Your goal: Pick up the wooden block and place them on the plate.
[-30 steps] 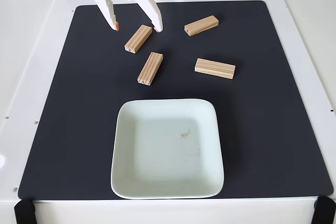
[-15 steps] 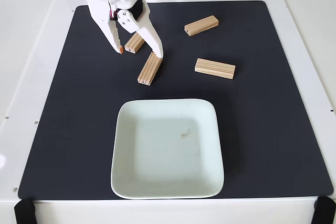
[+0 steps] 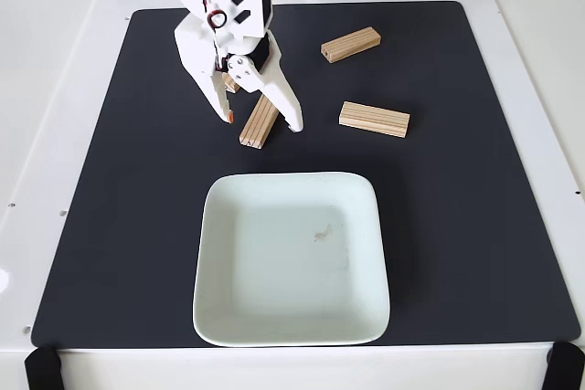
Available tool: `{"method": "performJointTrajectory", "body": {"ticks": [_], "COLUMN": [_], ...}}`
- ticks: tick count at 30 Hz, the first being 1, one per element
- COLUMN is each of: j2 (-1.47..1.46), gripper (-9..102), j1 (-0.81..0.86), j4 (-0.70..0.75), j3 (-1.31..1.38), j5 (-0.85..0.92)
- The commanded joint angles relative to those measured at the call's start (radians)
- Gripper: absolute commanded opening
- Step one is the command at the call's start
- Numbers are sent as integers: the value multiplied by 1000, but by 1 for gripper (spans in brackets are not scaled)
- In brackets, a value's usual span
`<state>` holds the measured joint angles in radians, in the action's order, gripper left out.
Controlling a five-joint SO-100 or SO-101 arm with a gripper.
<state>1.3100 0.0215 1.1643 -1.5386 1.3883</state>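
My gripper (image 3: 262, 121), fingers spread wide and gripping nothing, straddles one wooden block (image 3: 260, 123) on the black mat (image 3: 475, 226), a second block (image 3: 233, 82) partly hidden under my arm, two more (image 3: 351, 44) (image 3: 374, 119) to the right, the plate (image 3: 291, 335) nearer the camera.

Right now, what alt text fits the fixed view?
An open white pincer straddles a wooden block on a black mat. Two more blocks lie to the right; the square plate below holds none.
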Motion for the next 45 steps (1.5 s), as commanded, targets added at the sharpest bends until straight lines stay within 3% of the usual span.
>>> {"method": "performJointTrajectory", "body": {"ticks": [1,9,45], "j2": [6,18,201], "gripper": [41,41,40], "j1": [-11,-12,-127], "j4": [-44,-129,-127], "j3": [-18,-118,-333], "j5": [-15,-11,-84]}}
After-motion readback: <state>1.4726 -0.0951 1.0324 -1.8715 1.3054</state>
